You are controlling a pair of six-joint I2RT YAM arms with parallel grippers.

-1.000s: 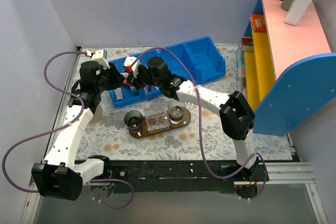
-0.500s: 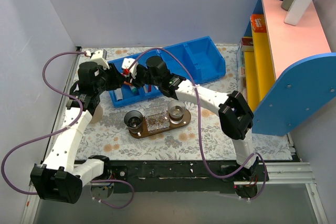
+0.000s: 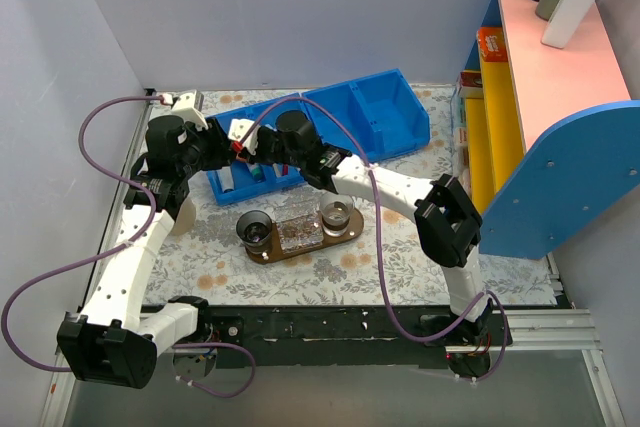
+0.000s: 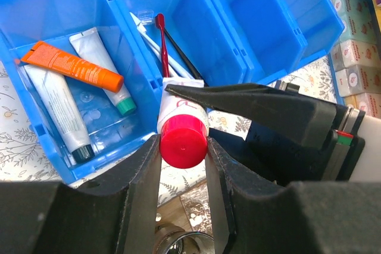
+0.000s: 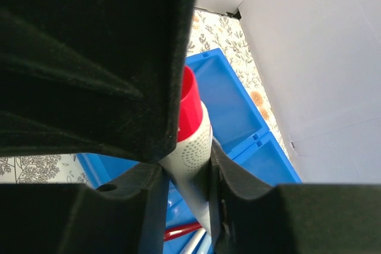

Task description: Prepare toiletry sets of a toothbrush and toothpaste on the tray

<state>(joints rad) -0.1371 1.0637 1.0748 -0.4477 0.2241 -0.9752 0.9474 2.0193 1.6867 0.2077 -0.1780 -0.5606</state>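
Edged slightly left since a second ago, above the blue bins (image 3: 385,107), well apart from the unmoved tray (image 3: 262,252). Clamped by both: left gripper (image 4: 183,147) on the red cap (image 4: 183,138), right gripper (image 5: 186,165) on the body of the toothpaste (image 4: 181,108). From left wrist only: three binned tubes (image 4: 74,66), the toothbrush (image 4: 147,37) beside one red, one dark.

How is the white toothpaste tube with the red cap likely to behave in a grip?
The toothpaste is probably soft, so the right fingers pressing its body may dent it. The red cap looks round and smooth, so it could turn or slip between the left fingers. Being slim, it is likely light.
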